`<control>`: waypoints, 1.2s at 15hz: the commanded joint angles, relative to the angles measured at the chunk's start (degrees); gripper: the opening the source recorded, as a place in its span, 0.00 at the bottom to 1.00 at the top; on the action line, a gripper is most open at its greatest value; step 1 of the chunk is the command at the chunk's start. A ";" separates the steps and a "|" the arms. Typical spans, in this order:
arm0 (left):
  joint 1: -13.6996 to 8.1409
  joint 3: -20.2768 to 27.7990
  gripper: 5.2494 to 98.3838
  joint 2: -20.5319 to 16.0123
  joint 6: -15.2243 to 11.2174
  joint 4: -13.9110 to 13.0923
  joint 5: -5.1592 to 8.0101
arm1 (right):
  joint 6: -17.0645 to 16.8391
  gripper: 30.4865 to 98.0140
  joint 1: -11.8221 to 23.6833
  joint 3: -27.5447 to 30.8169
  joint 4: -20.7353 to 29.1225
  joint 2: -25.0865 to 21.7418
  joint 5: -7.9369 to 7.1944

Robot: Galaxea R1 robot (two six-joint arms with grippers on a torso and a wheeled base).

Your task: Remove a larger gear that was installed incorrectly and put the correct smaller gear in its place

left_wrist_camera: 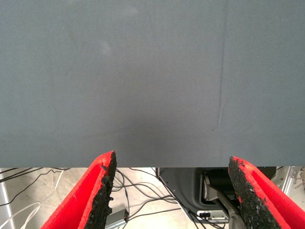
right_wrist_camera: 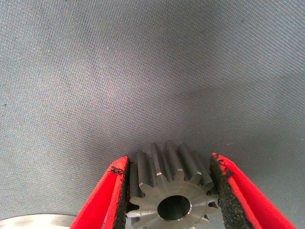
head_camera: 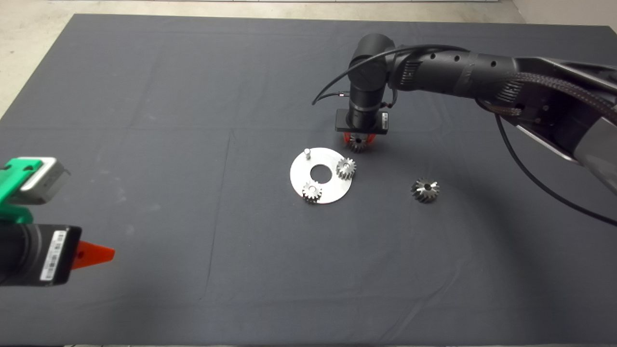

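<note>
Right end effector (head_camera: 358, 141) clamps small dark-grey steel toothed gear (right_wrist_camera: 170, 191), just far-right of round steel plate (head_camera: 332, 190); next: seat on bare peg (head_camera: 306, 153) (larger steel gear (head_camera: 425, 189) already off, right). Left end effector (left_wrist_camera: 171, 195) wide, parked near-left.

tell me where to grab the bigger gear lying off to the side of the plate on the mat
Grip the larger gear across its toothed rim, coming straight down from above. It seems to lie flat on the mat, bore up, apart from the round plate, so both sides look free for the fingers. The right gripper is busy, shut on the smaller gear.
</note>
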 commanded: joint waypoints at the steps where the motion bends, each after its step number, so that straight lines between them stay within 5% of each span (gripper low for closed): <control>1: -0.11 0.70 0.58 0.02 -0.12 0.29 3.56 | 0.11 0.18 0.66 -0.30 1.44 -0.59 -1.36; 5: -0.12 0.62 0.58 -0.15 -0.12 0.29 3.65 | 0.38 0.15 5.91 2.04 2.13 -0.68 -2.76; 8: -0.11 0.70 0.58 -0.77 -0.12 0.29 3.56 | 0.83 0.11 12.10 8.32 8.30 -1.83 -2.94; 11: -0.12 0.62 0.58 -2.17 -0.12 0.29 3.56 | 4.59 0.10 15.78 13.40 9.61 -2.70 -3.03; 16: -0.12 0.62 0.58 -2.17 0.32 0.29 3.56 | 6.18 0.08 15.63 16.75 9.31 -4.11 -3.20; 18: -0.04 0.62 0.58 -2.17 0.41 0.29 3.56 | 6.88 0.08 12.40 17.10 9.10 -4.29 -3.11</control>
